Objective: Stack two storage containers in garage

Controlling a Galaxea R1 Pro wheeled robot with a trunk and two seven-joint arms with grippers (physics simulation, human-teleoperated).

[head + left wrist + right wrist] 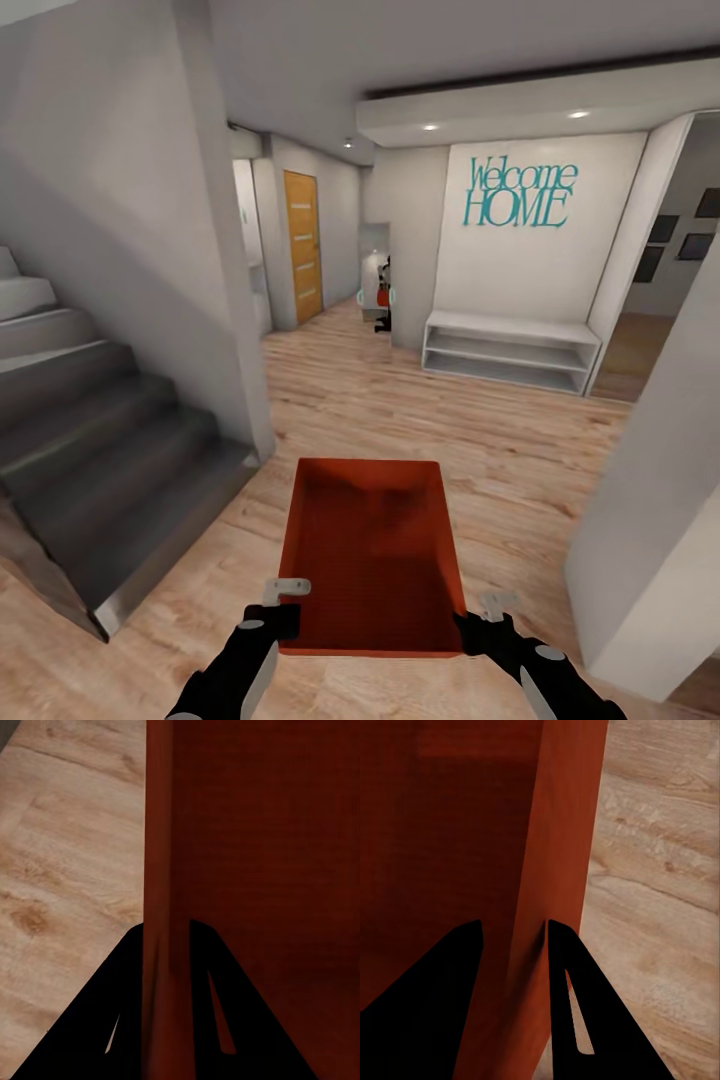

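One orange-red lidless storage container (368, 545) hangs in front of me above the light wood-plank floor, held from both sides. My left gripper (287, 604) is shut on its left wall near the close corner; in the left wrist view the thin wall (160, 870) runs between the two black fingers (112, 1012). My right gripper (478, 618) is shut on the right wall, and the right wrist view shows that wall (559, 832) clamped between its fingers (574, 997). The container's inside is empty. The second container is out of view.
A grey staircase (90, 440) rises at the left beside a pale wall. Ahead stands a white low shelf bench (510, 352) under a "Welcome HOME" sign (520, 193), with a wooden door (302, 245) down the corridor. A white wall corner (650, 540) is close at my right.
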